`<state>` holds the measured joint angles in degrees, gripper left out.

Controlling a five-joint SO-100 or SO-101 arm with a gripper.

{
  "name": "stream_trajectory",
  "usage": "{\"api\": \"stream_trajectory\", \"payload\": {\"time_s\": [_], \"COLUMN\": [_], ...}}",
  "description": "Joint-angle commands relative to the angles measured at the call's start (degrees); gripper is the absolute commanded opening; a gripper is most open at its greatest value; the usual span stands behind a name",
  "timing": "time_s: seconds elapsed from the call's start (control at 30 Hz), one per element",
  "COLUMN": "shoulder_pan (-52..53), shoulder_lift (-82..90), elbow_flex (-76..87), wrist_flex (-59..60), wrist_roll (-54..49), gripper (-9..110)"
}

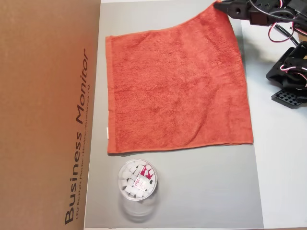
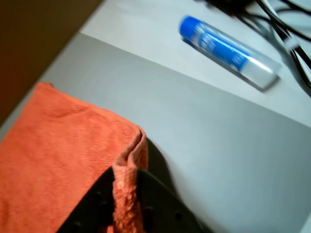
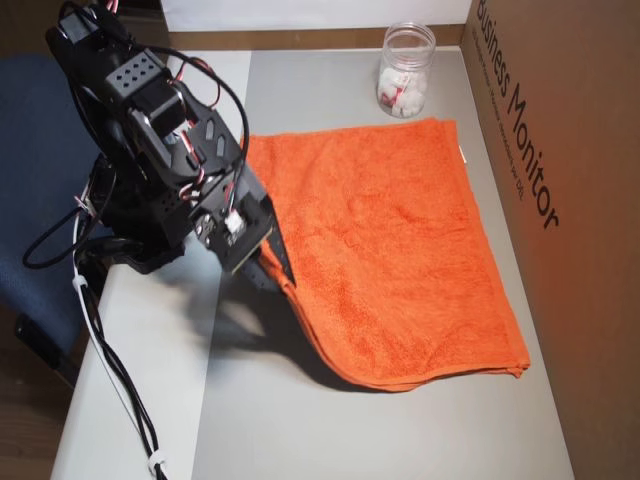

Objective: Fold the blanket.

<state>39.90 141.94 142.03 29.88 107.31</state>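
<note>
The orange-red terry blanket (image 1: 177, 91) lies spread on a grey mat (image 1: 206, 191), with a small white tag (image 1: 106, 133) on its left hem in an overhead view. My gripper (image 1: 222, 6) is shut on the blanket's top-right corner there and holds it slightly off the mat. In the other overhead view, the gripper (image 3: 287, 278) pinches the near-left corner of the blanket (image 3: 400, 240), and the raised edge casts a shadow. The wrist view shows black fingers (image 2: 160, 204) clamped on a bunched corner of the blanket (image 2: 63, 155).
A clear jar (image 1: 137, 179) of white pieces stands on the mat just below the blanket. A tall cardboard box (image 1: 48, 115) printed "Business Monitor" walls off the left side. A blue-capped tube (image 2: 228, 51) and cables lie beyond the mat. The arm's base (image 3: 150, 200) stands beside the mat.
</note>
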Motion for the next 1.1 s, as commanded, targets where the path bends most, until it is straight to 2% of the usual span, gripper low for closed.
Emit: {"api": "stream_trajectory", "payload": {"time_s": [0.0, 0.3, 0.9, 1.07], "shoulder_pan": [-3.08, -11.6, -25.93, -30.67], "shoulder_lift": [0.7, -1.05, -22.94, -26.63], "elbow_flex": [-5.8, -10.11, -36.12, -39.55], "wrist_flex": [-0.88, -0.97, -0.97, -0.97], "wrist_roll": [0.09, -0.62, -0.79, -5.27], "gripper": [0, 0, 0, 0]}}
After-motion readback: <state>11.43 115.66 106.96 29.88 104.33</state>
